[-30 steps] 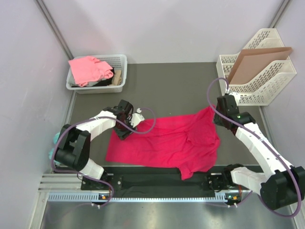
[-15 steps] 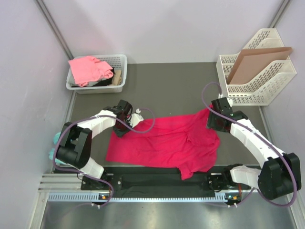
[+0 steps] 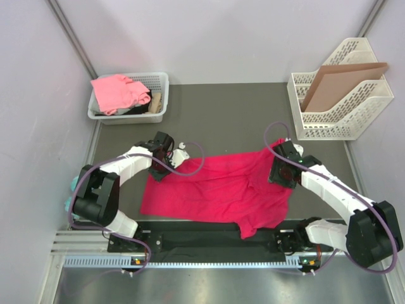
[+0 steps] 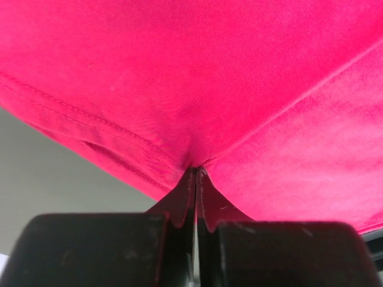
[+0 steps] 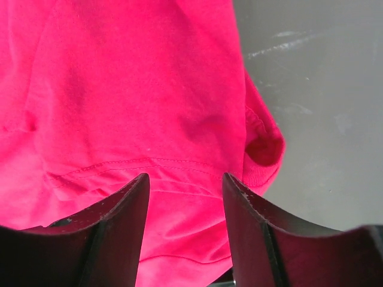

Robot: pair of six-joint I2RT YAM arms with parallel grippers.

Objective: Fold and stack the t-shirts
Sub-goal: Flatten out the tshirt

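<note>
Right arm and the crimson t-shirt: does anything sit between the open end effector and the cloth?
Nothing visible does. The right end effector hangs with its jaws open directly over the crimson t-shirt, and only the bare hemmed edge shows in the gap. The left end effector is shut on another edge of the same shirt.

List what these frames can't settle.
- Top view: how the left fingers pinch the crimson shirt, covered by the wrist; only the left wrist view shows it.
- Right wrist view: whether the open right fingers touch the cloth.
- Top view: dark items in the basket, under the pink shirt, too small.
- Top view: teal thing behind the left arm, mostly hidden.
</note>
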